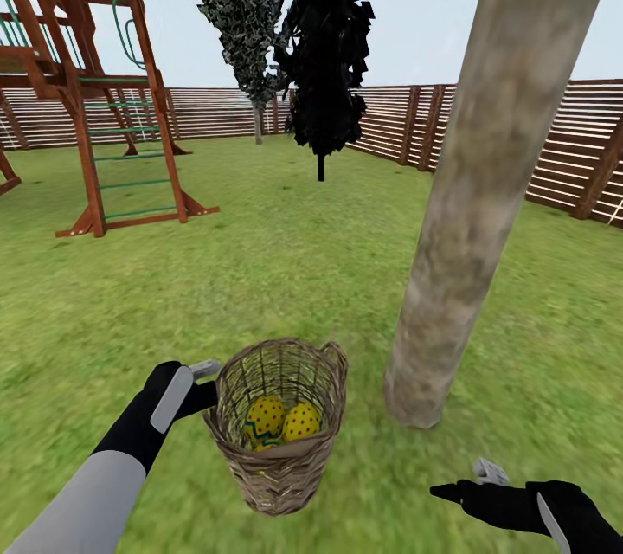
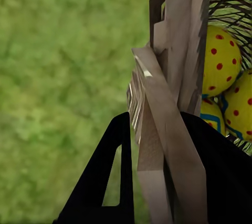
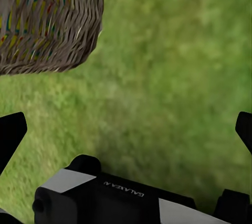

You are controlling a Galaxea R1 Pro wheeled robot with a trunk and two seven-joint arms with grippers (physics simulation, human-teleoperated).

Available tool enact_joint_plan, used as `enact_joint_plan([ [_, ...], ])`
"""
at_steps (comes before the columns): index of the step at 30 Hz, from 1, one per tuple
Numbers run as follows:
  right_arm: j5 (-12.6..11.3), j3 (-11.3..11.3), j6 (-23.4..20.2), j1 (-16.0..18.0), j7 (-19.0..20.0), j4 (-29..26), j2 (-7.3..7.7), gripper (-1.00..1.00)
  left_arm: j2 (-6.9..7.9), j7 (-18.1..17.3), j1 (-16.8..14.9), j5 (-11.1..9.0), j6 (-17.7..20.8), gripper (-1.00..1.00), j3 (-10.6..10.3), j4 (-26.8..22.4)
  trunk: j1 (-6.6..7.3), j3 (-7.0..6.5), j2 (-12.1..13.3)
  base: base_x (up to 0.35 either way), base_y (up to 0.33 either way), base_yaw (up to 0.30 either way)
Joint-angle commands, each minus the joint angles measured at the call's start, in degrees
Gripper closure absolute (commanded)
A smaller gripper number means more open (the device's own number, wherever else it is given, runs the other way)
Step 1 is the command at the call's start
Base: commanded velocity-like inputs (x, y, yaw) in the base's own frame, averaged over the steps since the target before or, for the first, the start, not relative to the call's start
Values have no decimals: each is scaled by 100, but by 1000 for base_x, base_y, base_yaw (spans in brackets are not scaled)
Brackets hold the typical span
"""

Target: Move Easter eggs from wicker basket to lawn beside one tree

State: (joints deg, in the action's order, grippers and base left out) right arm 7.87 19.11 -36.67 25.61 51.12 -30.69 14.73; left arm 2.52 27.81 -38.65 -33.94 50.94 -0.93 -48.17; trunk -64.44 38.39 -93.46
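Observation:
The wicker basket hangs tilted above the lawn, just left of the thick pale trunk of the tree. Three Easter eggs show inside it, yellow with red dots and a blue zigzag. My left gripper is shut on the basket's left rim. In the left wrist view the woven rim sits between the fingers, and the eggs lie just beyond it. My right gripper hovers open over grass right of the basket, below the trunk's foot. The right wrist view has that gripper spread wide, with the basket's wall ahead.
A wooden climbing frame stands at the far left. A thin-trunked tree with black foliage and a grey-leafed one are farther back. A slatted fence closes the garden behind and to the right.

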Motion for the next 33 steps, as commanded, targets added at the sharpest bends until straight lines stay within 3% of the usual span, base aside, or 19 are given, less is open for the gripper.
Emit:
enact_joint_plan([
  [1,61,40,-34,5,47,-7,-6,-100,3,60,-5,-104,-5,100,-10,-6,-22,24,-45,0,0,0],
  [33,58,40,-34,5,44,-7,-6,-100,11,62,-2,-104,-5,100,-3,9,-725,598,-1328,0,0,0],
])
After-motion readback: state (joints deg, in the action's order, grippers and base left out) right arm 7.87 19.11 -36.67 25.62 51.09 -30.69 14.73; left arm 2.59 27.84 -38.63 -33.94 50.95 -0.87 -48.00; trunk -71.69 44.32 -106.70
